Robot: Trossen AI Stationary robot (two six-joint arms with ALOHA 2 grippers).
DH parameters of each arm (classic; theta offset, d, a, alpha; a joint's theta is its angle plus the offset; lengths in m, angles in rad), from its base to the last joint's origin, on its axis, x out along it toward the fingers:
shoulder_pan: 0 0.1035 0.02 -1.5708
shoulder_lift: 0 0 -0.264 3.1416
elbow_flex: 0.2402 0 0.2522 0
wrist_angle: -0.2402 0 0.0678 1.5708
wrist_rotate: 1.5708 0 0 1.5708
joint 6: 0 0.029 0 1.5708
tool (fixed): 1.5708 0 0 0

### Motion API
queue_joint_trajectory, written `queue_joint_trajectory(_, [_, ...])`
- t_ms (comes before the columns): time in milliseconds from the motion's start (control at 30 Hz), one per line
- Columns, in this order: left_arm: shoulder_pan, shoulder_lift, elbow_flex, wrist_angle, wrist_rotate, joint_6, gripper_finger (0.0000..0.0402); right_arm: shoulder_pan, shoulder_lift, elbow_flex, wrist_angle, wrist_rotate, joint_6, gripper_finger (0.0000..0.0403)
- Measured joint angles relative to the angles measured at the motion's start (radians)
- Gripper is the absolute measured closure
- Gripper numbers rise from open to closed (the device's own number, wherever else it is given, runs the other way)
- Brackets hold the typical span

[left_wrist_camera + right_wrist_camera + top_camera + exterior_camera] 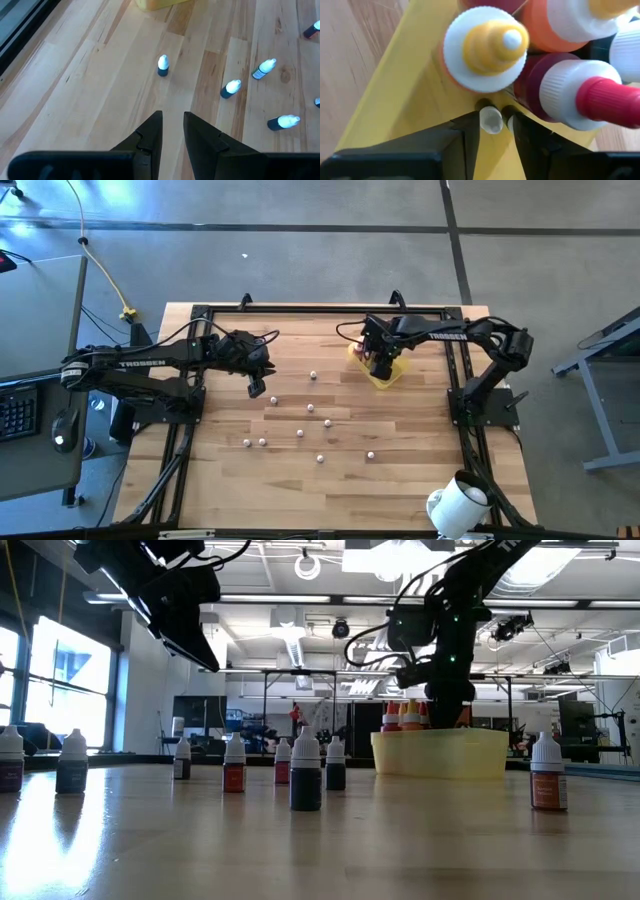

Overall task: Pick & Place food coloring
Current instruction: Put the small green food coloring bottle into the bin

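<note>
Food coloring bottles (300, 434) stand scattered over the table (400, 490) in the high view, awaiting collection; the right gripper (380, 366) hangs over the yellow tray (392, 376). Low view — capped bottles already stand in the tray. Left wrist view: left gripper (172, 131), fingers narrow and empty, waits above the boards. Right wrist view — fingers slightly parted around a small whitish cap (491, 120), apparently for release.

Overhead, table-level and two wrist cameras, all sharing the yellow tray (388, 372)
</note>
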Motion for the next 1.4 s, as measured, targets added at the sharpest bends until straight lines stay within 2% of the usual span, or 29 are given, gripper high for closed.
queue_joint_trajectory(267, [0.0,0.0,0.0,0.0,0.0,0.0,0.0326,0.002,0.001,0.027,-0.039,0.032,-0.001,0.026])
queue_joint_trajectory(433, [0.0,0.0,0.0,0.0,0.0,0.0,0.0326,0.036,0.001,0.162,-0.195,0.103,0.017,0.0259])
queue_joint_trajectory(633, [0.0,0.002,0.0,0.01,0.054,0.007,0.0326,0.115,0.001,0.356,-0.366,0.044,0.136,0.0263])
queue_joint_trajectory(700, [0.0,0.02,0.0,0.047,0.094,0.036,0.0326,0.152,0.001,0.403,-0.375,0.057,0.134,0.0263])
queue_joint_trajectory(800, [0.0,0.067,0.0,0.129,0.136,0.064,0.0326,0.213,0.0,0.449,-0.35,0.119,0.112,0.0263])
queue_joint_trajectory(933, [0.0,0.154,0.0,0.241,0.121,0.128,0.0321,0.286,0.0,0.488,-0.307,0.161,0.106,0.0263])
queue_joint_trajectory(1133, [0.0,0.308,0.037,0.333,0.063,0.172,0.0274,0.337,-0.028,0.517,-0.369,0.224,0.076,0.0263])
queue_joint_trajectory(1267, [0.0,0.414,0.126,0.312,0.001,0.205,0.0228,0.333,-0.084,0.517,-0.393,0.256,0.137,0.0263])
queue_joint_trajectory(1400, [0.0,0.517,0.255,0.148,-0.043,0.211,0.0205,0.335,-0.122,0.517,-0.391,0.243,0.179,0.0263])
